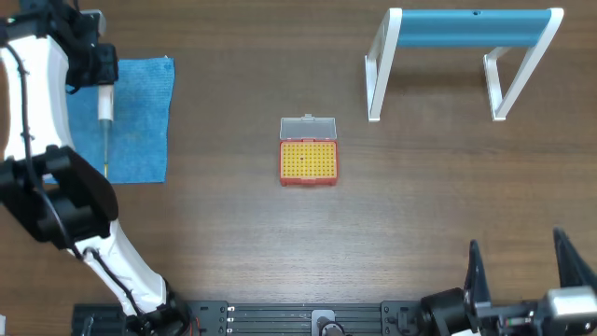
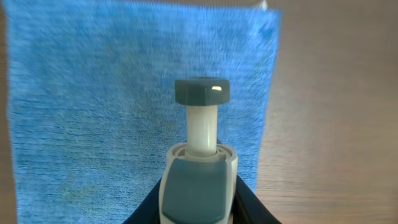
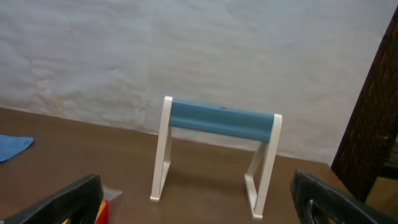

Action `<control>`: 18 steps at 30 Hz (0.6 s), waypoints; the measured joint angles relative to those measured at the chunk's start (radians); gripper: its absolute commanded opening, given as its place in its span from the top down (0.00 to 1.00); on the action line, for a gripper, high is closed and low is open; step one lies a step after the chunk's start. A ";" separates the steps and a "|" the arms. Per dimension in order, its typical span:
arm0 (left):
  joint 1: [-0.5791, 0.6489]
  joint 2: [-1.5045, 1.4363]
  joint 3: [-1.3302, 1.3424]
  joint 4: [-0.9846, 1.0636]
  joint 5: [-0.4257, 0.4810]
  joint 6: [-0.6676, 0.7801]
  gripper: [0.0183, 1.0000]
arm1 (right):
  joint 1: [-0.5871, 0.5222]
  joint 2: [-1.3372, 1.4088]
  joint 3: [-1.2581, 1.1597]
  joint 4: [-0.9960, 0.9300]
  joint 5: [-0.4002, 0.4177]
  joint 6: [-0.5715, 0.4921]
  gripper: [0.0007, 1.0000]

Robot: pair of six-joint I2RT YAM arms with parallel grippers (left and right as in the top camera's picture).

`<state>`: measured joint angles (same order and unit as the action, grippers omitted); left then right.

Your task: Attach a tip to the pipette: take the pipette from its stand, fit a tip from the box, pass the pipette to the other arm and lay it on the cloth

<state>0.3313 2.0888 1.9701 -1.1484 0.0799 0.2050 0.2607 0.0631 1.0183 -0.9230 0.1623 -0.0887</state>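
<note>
- The left gripper (image 1: 96, 70) is at the far left of the table (image 1: 233, 243), over the blue cloth (image 1: 140, 121).
- Its fingers (image 2: 247, 208) are closed round the pipette (image 1: 105, 103), pinching the grey upper body just below the plunger button.
- That high grip leaves the lower shaft free, so the pipette can go down flat without the fingers meeting the cloth first.
- The pipette is held over the cloth, button toward the far side. A thin yellowish tip (image 1: 105, 154) is on its near end, so the fitting looks done.
- Whether the pipette already rests on the cloth or hangs just above it, I cannot tell.
- The step in hand looks like the last one: lowering the pipette and letting go.
- The box (image 1: 309, 161) sits mid-table with its lid open, well apart from the cloth and out of the way.
- The stand (image 1: 466, 33) is at the far right, nothing hanging on it.
- The right gripper (image 1: 522, 271) is at the near right edge, its fingers (image 3: 68, 199) spread wide and empty. Still moving there, it leaves the left arm room to work.
</note>
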 measured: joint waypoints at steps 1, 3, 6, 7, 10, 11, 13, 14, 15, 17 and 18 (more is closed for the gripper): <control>0.000 0.019 0.000 0.000 -0.005 0.007 0.99 | 0.000 -0.031 -0.023 -0.005 0.001 0.000 0.01; 0.000 0.048 0.000 0.001 -0.017 0.016 0.99 | 0.000 -0.054 -0.079 -0.008 0.002 0.000 0.01; 0.000 0.071 0.000 0.029 -0.058 0.026 0.99 | 0.000 -0.050 -0.246 0.106 0.008 0.000 0.01; 0.000 0.080 0.000 0.048 -0.064 0.027 0.99 | 0.000 -0.048 -0.300 0.164 0.008 0.000 0.01; 0.000 0.117 0.002 0.103 -0.074 0.026 0.99 | 0.000 -0.045 -0.479 0.438 0.012 -0.003 0.01; 0.000 0.135 0.002 0.133 -0.078 0.024 0.99 | 0.000 -0.043 -0.538 0.503 0.011 -0.002 0.01; 0.000 0.161 0.002 0.161 -0.079 0.015 0.99 | 0.000 -0.043 -0.629 0.613 0.015 -0.003 0.01; 0.000 0.173 0.002 0.172 -0.079 0.010 0.99 | 0.000 -0.043 -0.677 0.673 0.018 -0.003 0.01; 0.000 0.186 0.002 0.194 -0.079 0.006 0.99 | 0.000 -0.043 -0.715 0.708 0.019 -0.003 0.01; 0.000 0.203 0.002 0.236 -0.077 -0.001 0.99 | 0.000 -0.043 -0.771 0.752 0.019 -0.002 0.01; 0.000 0.208 0.002 0.266 -0.071 -0.009 0.99 | 0.000 -0.043 -0.816 0.791 0.018 -0.003 0.01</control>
<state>0.3313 2.2967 1.9717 -0.8829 0.0086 0.1963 0.2607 0.0204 0.2028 -0.1322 0.1806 -0.0914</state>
